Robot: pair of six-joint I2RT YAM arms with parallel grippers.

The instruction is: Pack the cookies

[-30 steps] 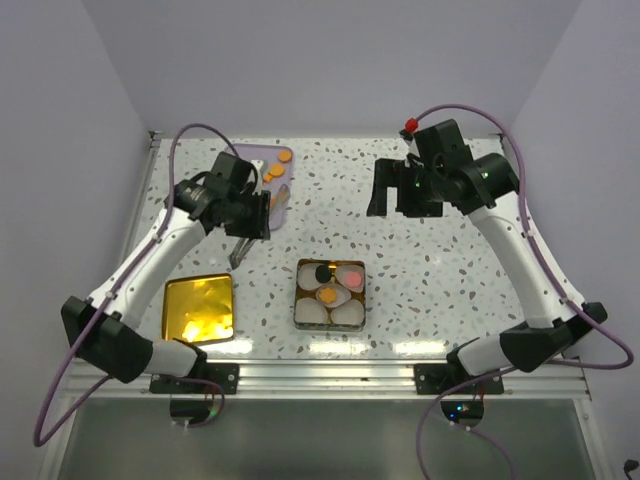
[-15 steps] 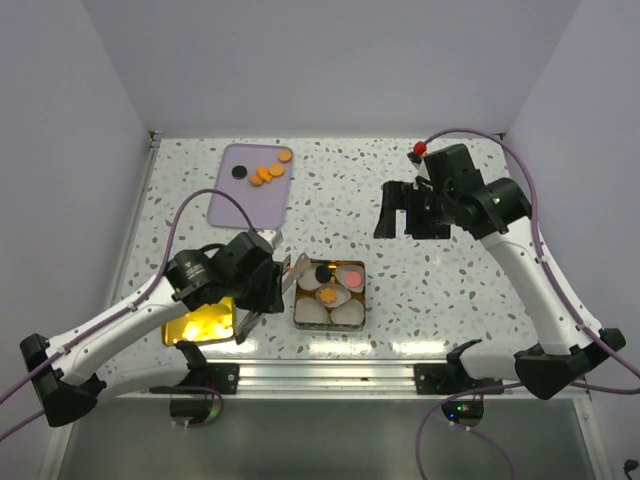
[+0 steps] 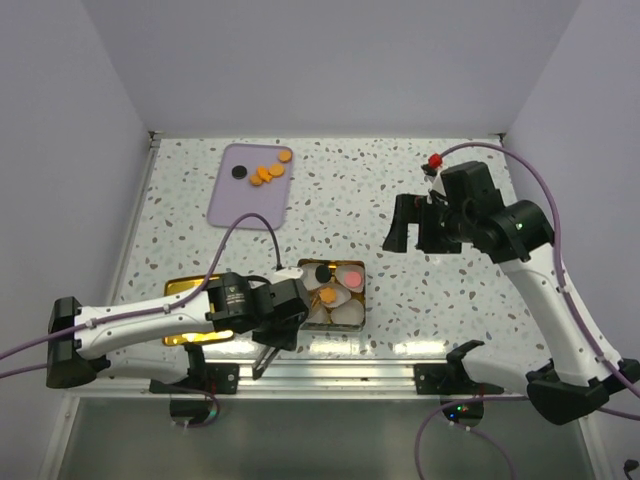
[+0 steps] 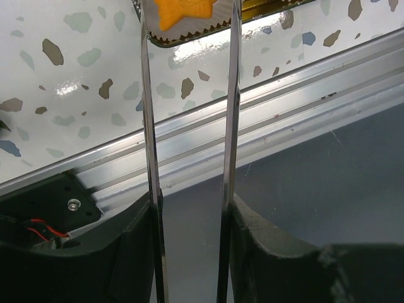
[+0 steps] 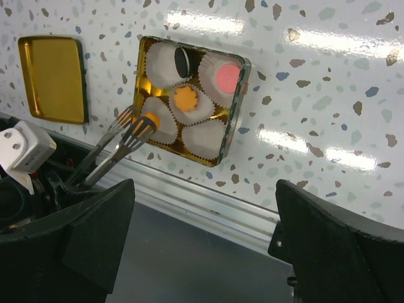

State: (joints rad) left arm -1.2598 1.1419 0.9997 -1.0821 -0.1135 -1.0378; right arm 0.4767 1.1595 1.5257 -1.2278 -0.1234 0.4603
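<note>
A gold tin (image 3: 357,296) near the front edge holds white paper cups with a black cookie (image 5: 182,61), a pink cookie (image 5: 226,76) and an orange cookie (image 5: 185,98). My left gripper (image 3: 288,314) is shut on metal tongs (image 5: 120,142), whose tips reach over the tin's near-left cup. Another orange cookie (image 5: 149,119) sits at those tips, and it shows between the blades in the left wrist view (image 4: 186,11). I cannot tell whether it is pinched or resting in the cup. My right gripper (image 3: 415,226) is open and empty, high over the table's right half. More cookies (image 3: 270,172) lie on a purple tray (image 3: 245,205).
The tin's gold lid (image 5: 53,77) lies left of the tin, partly under my left arm (image 3: 150,318). An aluminium rail (image 4: 208,136) runs along the front edge just below the tin. A black cookie (image 3: 238,172) lies on the purple tray at the back left.
My left arm swung from the purple tray down to the front edge, bringing the tongs and an orange cookie to the tin. My right arm drifted right and nearer.
</note>
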